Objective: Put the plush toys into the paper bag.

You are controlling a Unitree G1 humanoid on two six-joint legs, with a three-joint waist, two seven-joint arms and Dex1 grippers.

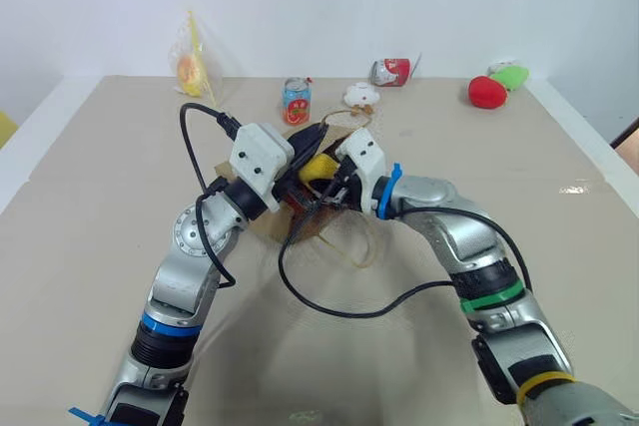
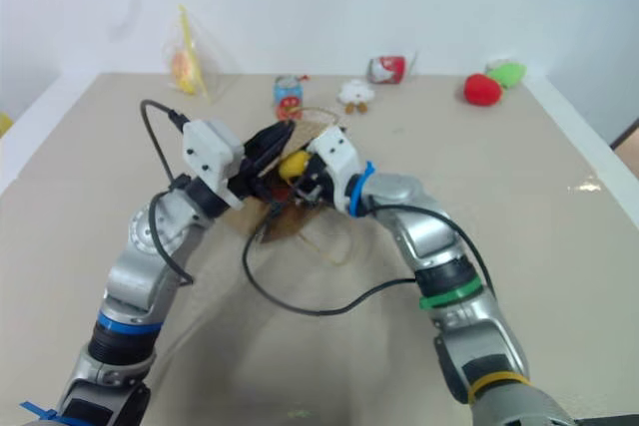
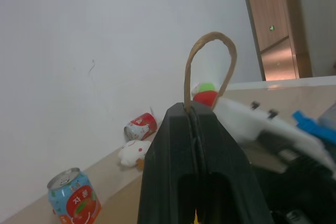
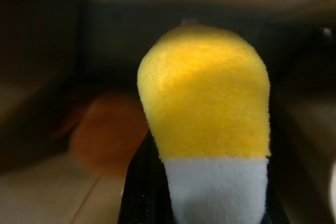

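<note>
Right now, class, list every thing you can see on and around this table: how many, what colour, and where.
paper bag: one, brown, mid-table between the arms
handles: two, tan loops, one pinched by left gripper, one loose at bag's near side
egg-shaped plush: one, yellow and white, in right gripper at bag mouth
brown plush: one, inside bag
drink cans: two, blue upright, red lying, far side
white plush: one, far side
red plush: one, far right
green plush: one, beside red
plastic bag: one, yellowish, far left
left gripper: black, shut
right gripper: black
</note>
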